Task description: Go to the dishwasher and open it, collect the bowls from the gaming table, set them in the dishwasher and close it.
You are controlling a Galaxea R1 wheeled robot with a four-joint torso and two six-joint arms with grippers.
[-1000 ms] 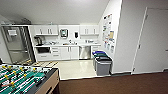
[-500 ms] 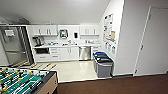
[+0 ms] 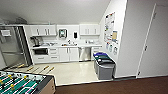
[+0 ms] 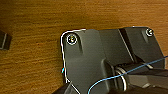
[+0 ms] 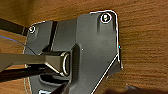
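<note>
closer now, the view has shifted toward the kitchenette; the dishwasher (image 3: 84,53) sits shut under the counter. football table (image 3: 23,83) is cut off at the corner. grippers' fingers can't be made out.

Bright, evenly lit kitchenette; soft blur throughout.

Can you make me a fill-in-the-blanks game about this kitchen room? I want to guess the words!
1. The shiny dishwasher sits under the counter and its door is ____.
2. The bins stand against the wall on the ____ side of the kitchen floor.
3. The football table in the near corner has a ____ field.
4. The cupboards above the counter are coloured ____.

Missing words: closed; right; green; white
</note>
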